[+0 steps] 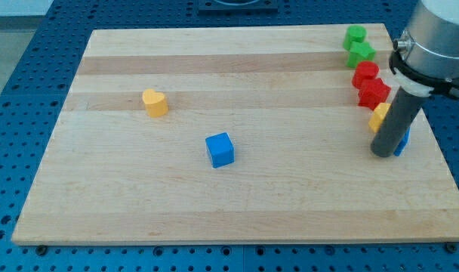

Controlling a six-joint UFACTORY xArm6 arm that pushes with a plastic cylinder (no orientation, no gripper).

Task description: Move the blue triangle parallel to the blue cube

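Observation:
The blue cube (pixel 220 149) sits near the middle of the wooden board (pixel 139 204). The blue triangle (pixel 403 141) is at the view's right, mostly hidden behind my rod; only a blue sliver shows. My tip (pixel 382 153) rests on the board right against the blue triangle's left side, far to the right of the blue cube.
A yellow heart-shaped block (pixel 155 102) lies at the left. At the right edge, from top down, stand two green blocks (pixel 355 35) (pixel 360 53), two red blocks (pixel 365 74) (pixel 374 93) and a yellow block (pixel 379 117) just above my tip.

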